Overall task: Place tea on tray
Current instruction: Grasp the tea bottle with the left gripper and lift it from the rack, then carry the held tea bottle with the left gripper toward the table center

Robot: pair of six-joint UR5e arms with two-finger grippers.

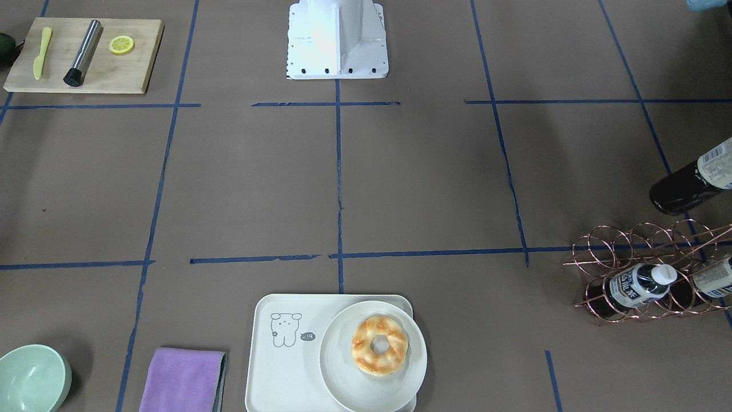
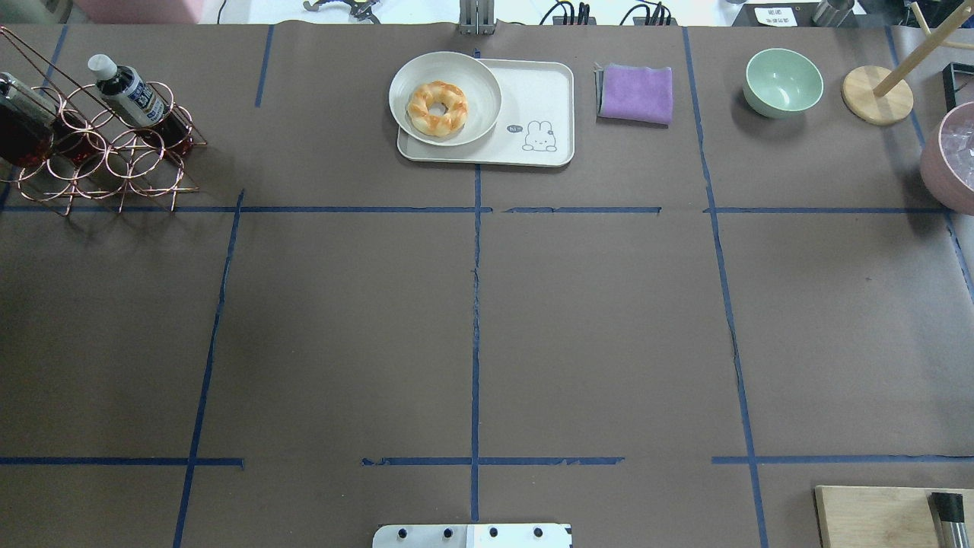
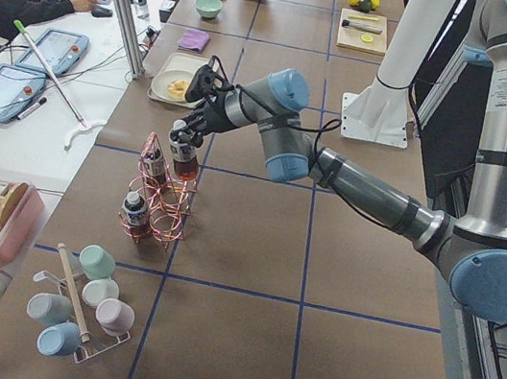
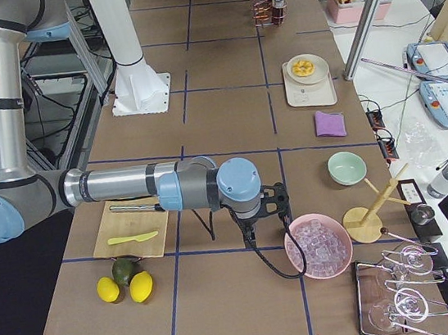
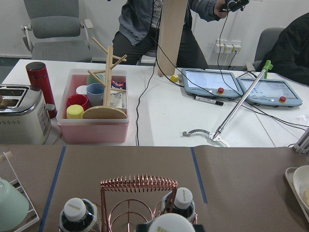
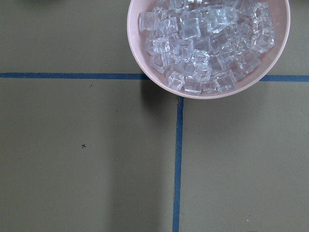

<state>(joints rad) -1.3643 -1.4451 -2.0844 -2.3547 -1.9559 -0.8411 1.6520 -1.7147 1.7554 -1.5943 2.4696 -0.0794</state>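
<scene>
Pick-up stage: left gripper [image 3: 186, 128] is at the tea [image 1: 685, 186] above the rack [image 1: 646, 240]. The right gripper's [image 4: 282, 198] fingers are open; the left's are clamped on the tea. Next it needs carrying to the tray's [image 1: 280, 377] bare side.

Matt brown paper over the table [image 1: 429, 183], crossed with blue tape [image 1: 338, 171]; smooth matt cream plastic in the tray [image 1: 274, 377]. Just beside the tray, soft napped purple cloth [image 1: 180, 380]; farther off, a smooth pale-green bowl [image 1: 31, 377]. Well apart from the tray, shiny copper wire rack [image 1: 629, 243] and glossy plastic of the tea [image 1: 683, 189].
</scene>
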